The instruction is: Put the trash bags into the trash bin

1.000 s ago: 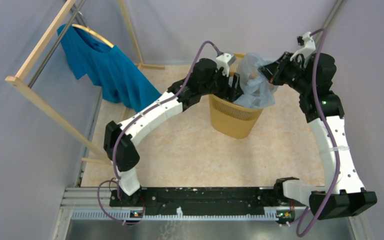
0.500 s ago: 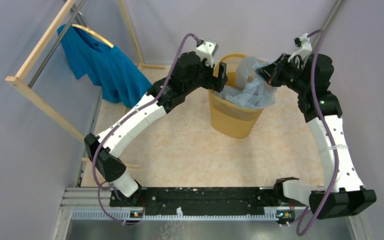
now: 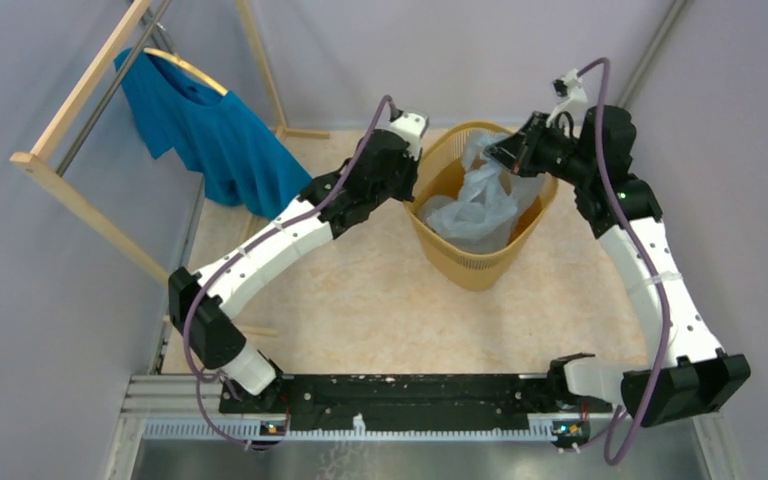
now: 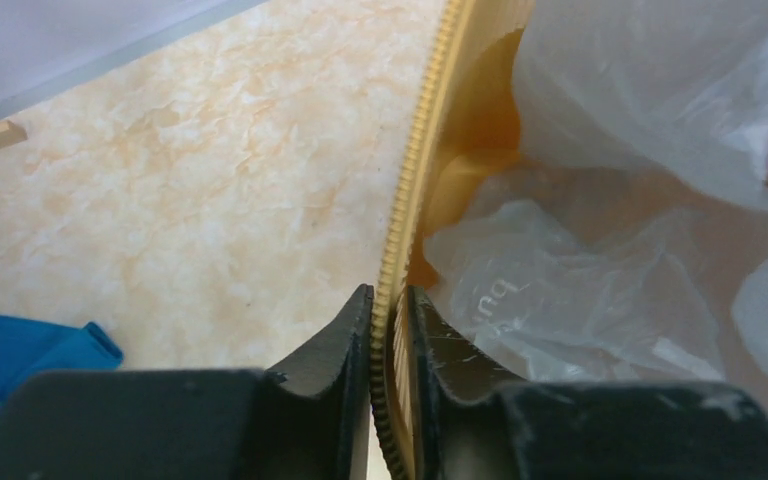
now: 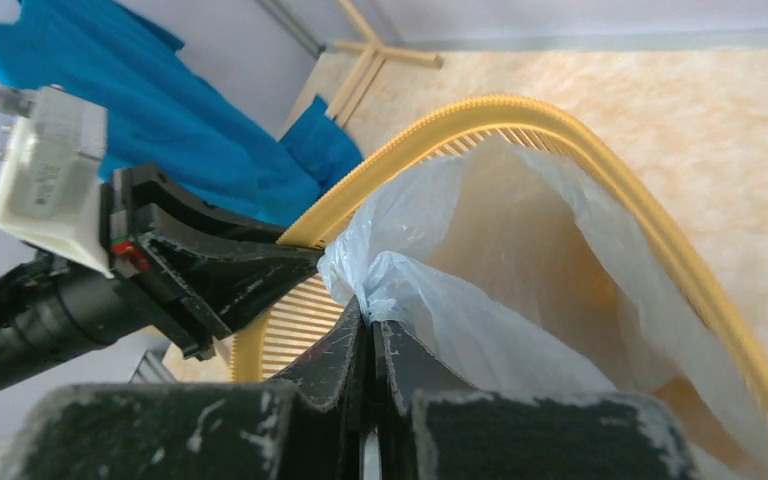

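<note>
On the bench [image 3: 360, 300], a yellow trash bin [image 3: 475, 268] with tiny holes in its walls. Inside it, most of the thin, see-through trash bag [image 3: 480, 205], all crinkly. Top of the bag up by the far rim, pinched in the right claw [image 3: 494, 153].

Easy to see from the right wrist: both fingers [image 5: 340, 365] of the right claw [image 5: 370, 320] pressed tight together, a twist of bag [image 5: 460, 320] caught between them. Just behind, the curved rim of the bin [image 5: 560, 125]. Lower part of the bin cut off there.

From above, hard to make out the left claw: tucked under the end of the left arm [image 3: 290, 225], right at the left side of the bin. Much clearer from the left wrist. Left claw [image 4: 388, 295] almost closed, one finger [image 4: 340, 345] outside the wall and one inside, with the thin ribbed rim [image 4: 425, 130] squeezed between. Bag [image 4: 600, 300] just beside the inner finger; cannot tell whether touching it.

Floor of the bin hidden under the bag in every view.

Far to the left, well apart from the bin, a blue shirt [image 3: 210, 130] hanging on a wooden rack [image 3: 80, 105]. Only a small blue corner of it at the bottom edge of the left wrist view.
</note>
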Robot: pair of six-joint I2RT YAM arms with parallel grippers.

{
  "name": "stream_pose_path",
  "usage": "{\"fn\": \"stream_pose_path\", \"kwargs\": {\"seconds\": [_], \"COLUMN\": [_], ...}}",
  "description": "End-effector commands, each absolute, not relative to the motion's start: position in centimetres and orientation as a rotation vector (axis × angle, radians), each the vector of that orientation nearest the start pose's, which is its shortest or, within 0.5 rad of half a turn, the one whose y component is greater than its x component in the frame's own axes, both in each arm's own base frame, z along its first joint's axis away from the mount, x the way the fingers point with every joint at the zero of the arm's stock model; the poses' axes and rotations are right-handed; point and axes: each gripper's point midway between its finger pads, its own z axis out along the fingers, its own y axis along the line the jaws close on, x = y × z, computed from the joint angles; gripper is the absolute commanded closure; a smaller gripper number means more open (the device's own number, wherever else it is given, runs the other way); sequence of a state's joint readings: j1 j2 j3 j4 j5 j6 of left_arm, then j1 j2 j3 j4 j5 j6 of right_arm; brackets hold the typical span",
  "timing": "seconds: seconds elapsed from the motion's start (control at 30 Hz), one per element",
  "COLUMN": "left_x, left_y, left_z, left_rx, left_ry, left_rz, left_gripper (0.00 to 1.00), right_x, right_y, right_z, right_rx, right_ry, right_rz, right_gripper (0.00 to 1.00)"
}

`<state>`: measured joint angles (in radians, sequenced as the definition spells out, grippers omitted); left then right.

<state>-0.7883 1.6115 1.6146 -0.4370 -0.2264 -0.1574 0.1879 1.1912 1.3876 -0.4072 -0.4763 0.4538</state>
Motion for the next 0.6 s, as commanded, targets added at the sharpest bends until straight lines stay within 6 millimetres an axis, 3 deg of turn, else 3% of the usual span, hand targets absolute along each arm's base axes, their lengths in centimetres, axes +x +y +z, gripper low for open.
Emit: {"fn": "stream_pose_path", "kwargs": {"seconds": [0.0,0.3,0.43,0.57], "left_x": [34.1,31.6,30.5,29.6], "left_y": [-29.4,-25.9,-23.7,-22.9], "left_z": [32.3,31.8,29.9,29.2], "left_rx": [0.43,0.192,-0.052,-0.221], "left_ry": [1.93,2.02,2.063,2.05], "left_rz": [-0.398,-0.384,-0.398,-0.478], "left_gripper": [0.82,1.0,1.0,1.0], "right_x": [33.5,33.6,33.0,33.3], "right_y": [19.0,23.8,25.4,25.6], "right_z": [38.7,38.0,39.1,39.1], "right_rx": [-0.193,-0.277,-0.315,-0.306], "right_ry": [1.822,1.836,1.788,1.79], "right_rz": [0.952,1.055,1.112,1.121], "right_gripper": [1.0,1.0,1.0,1.0]}}
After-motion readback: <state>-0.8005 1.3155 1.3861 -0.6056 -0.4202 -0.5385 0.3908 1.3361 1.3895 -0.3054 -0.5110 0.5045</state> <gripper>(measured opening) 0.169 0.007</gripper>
